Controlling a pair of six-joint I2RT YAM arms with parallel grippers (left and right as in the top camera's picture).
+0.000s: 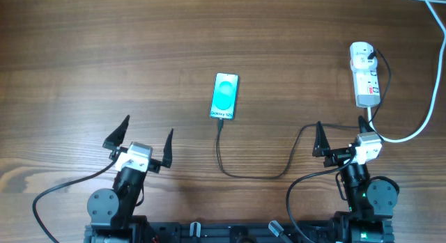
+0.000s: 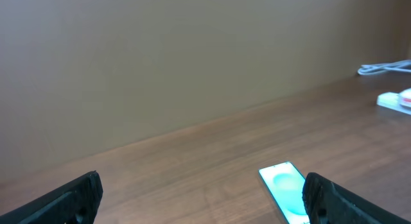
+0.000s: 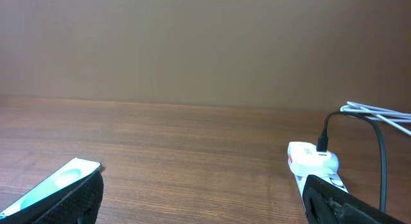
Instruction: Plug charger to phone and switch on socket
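The phone [image 1: 224, 96] lies flat mid-table, turquoise screen up, and shows in the left wrist view [image 2: 284, 189] and the right wrist view [image 3: 54, 181]. The thin black charger cable [image 1: 251, 175] runs from the phone's near end, loops along the table and goes up to the white socket strip [image 1: 365, 74] at the far right; its connector tip sits at the phone's near edge. The strip also shows in the right wrist view [image 3: 313, 161]. My left gripper [image 1: 143, 140] is open and empty, near left. My right gripper [image 1: 341, 135] is open and empty, just below the strip.
A thicker white cable [image 1: 424, 124] curves from the top right corner down past the strip and back up into its near end. It shows far off in the left wrist view [image 2: 383, 67]. A brown wall stands behind the table.
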